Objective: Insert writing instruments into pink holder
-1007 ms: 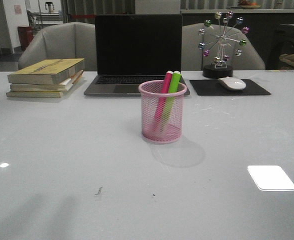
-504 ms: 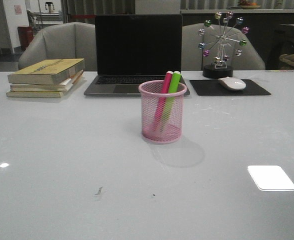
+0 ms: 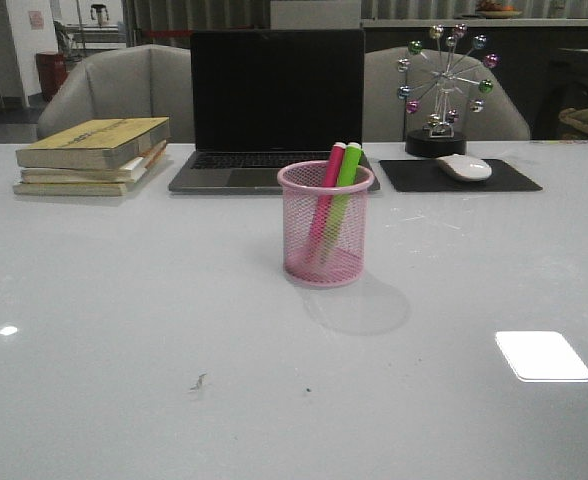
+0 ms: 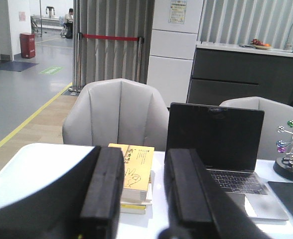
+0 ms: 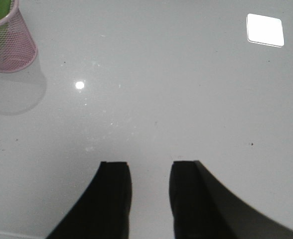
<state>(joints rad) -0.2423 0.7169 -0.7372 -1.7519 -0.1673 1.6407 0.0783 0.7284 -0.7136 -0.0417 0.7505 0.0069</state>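
Currently on the worktop [image 3: 124,300]: one pink holder [image 3: 325,225], upright at centre, containing two highlighters, one pink [image 3: 326,195] and one green [image 3: 344,190], both leaning toward the right. Behind it: one laptop [image 3: 274,105], three stacked books [image 3: 92,155], one mouse [image 3: 464,167] on one mat [image 3: 459,177], one ball ornament [image 3: 442,85]. Front view shows neither arm. Left wrist view shows the left tool [image 4: 144,191] open, empty, facing the chairs; right wrist view shows the right tool [image 5: 150,191] open, empty, over bare worktop, holder at the frame corner.
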